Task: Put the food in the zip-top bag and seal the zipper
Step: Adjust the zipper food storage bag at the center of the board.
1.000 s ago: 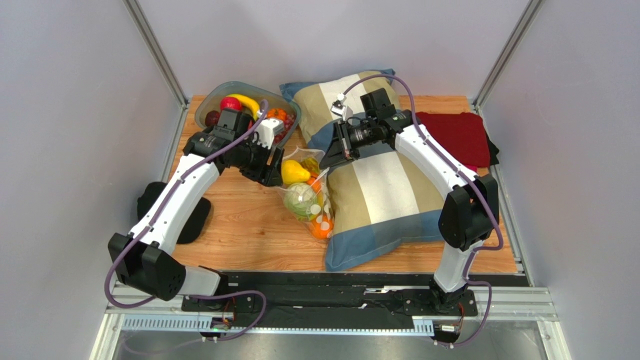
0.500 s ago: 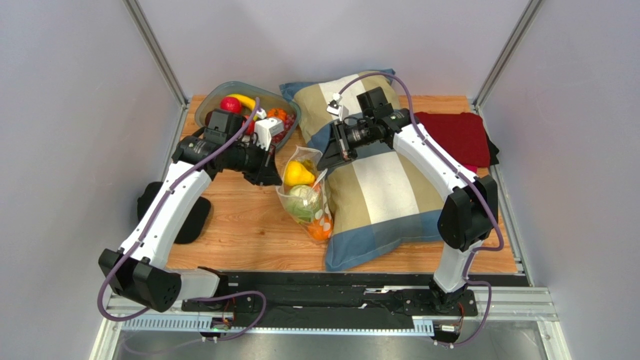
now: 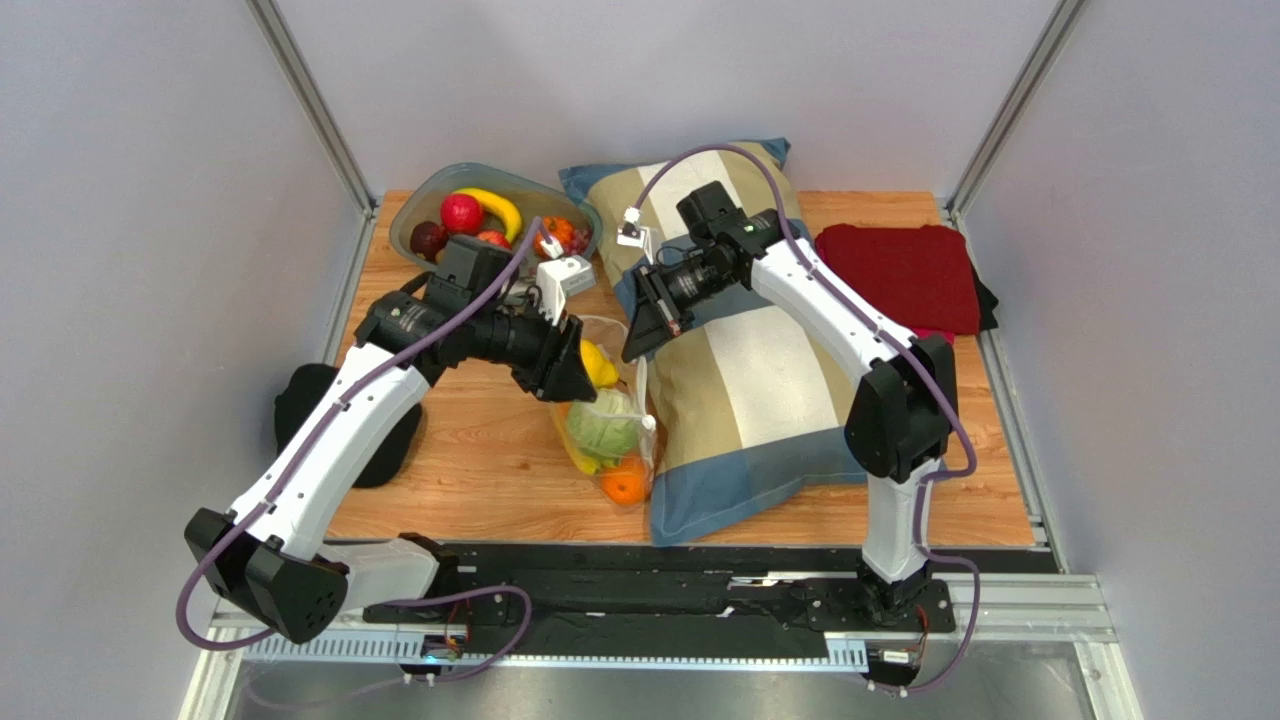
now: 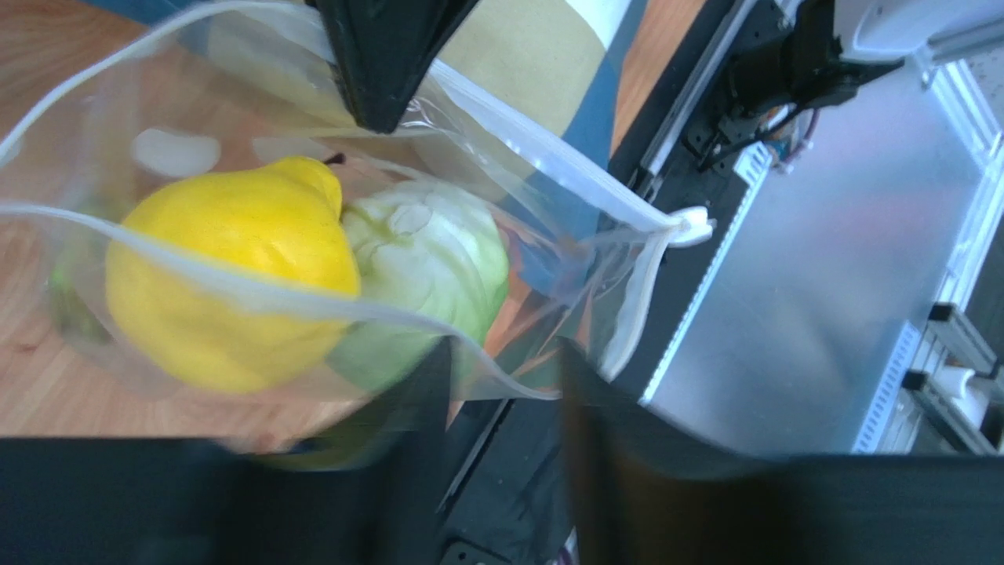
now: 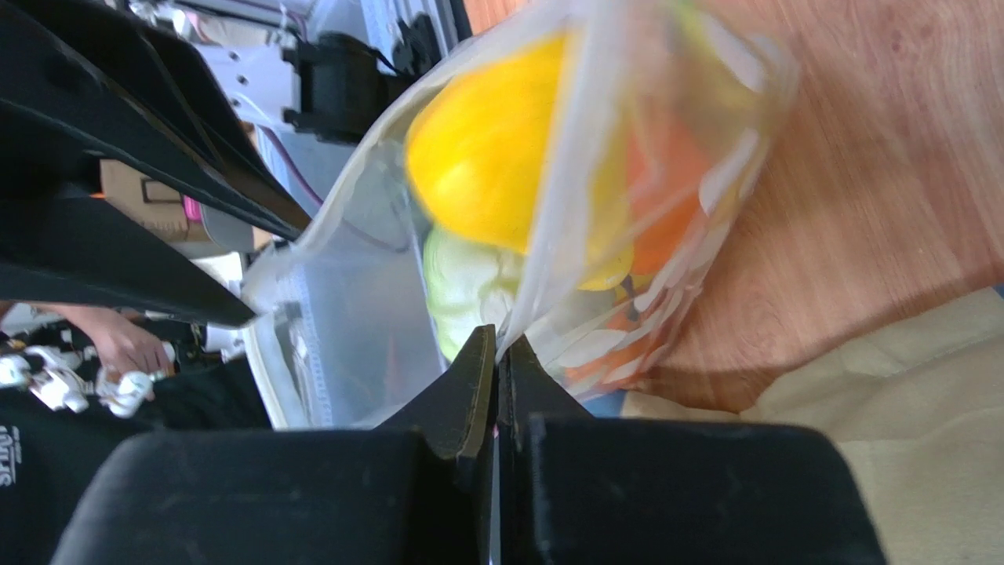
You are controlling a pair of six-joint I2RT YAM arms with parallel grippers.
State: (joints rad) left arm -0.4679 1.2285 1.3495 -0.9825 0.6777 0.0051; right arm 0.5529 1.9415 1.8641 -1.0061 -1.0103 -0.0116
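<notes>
The clear dotted zip-top bag (image 3: 631, 405) hangs open between my grippers, above the table beside the pillow. It holds a yellow pear (image 4: 224, 271), a green cabbage (image 4: 430, 253) and an orange (image 3: 624, 483). My right gripper (image 5: 497, 341) is shut on the far lip of the bag's mouth (image 3: 634, 333). My left gripper (image 4: 501, 353) is open, and the near lip runs across the gap between its fingers (image 3: 579, 378). The zipper (image 4: 566, 165) runs along the far lip to a white slider (image 4: 695, 220). A banana (image 3: 493, 207), apples, grapes and oranges lie in the bowl.
The grey bowl (image 3: 413, 210) stands at the back left. A large striped pillow (image 3: 766, 375) lies right of the bag, under the right arm. A dark red cloth (image 3: 909, 270) lies at the back right. A black pad (image 3: 308, 398) hangs over the left edge.
My left gripper has moved from beside the bowl, right and nearer, to the bag's near lip. My right gripper has shifted left with the far lip. The bag now hangs more upright and nearer.
</notes>
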